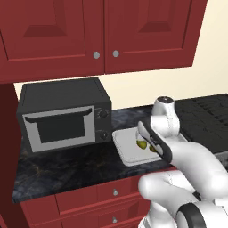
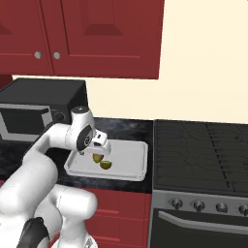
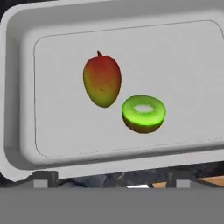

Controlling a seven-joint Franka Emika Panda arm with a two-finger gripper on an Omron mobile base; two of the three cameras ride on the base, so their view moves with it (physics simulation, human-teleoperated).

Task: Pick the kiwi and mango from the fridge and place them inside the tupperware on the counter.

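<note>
The tupperware (image 3: 17, 87) lies flat on the black speckled table (image 1: 62, 164), just to the right of the microwave (image 1: 64, 115). Both fruits rest inside it.

Hand view: the camera looks straight down into the tray. The mango (image 3: 102, 80) lies on the white floor of the tray, red at its stem end and yellow-green below. The kiwi (image 3: 143, 113) sits just beside it, cut green face up, and the two are close but apart. The two dark fingers (image 3: 40, 179) stand at the bottom edge, far apart and spread wide, with nothing between them. Neither fruit is touched.

Left base view: the white arm crosses in front of the tray and hides most of its right half. The mango (image 1: 142, 144) and the kiwi (image 1: 152, 148) show as small greenish shapes partly behind the hand. The red upper cabinets (image 1: 98, 31) hang above.

Right base view: the tray rim (image 2: 140, 160) is visible except at the back left, and the stove (image 2: 203, 150) stands directly to its right. The gripper (image 2: 99, 152) hangs just above the mango (image 2: 97, 158), with the kiwi (image 2: 106, 165) nearer the front rim.
</note>
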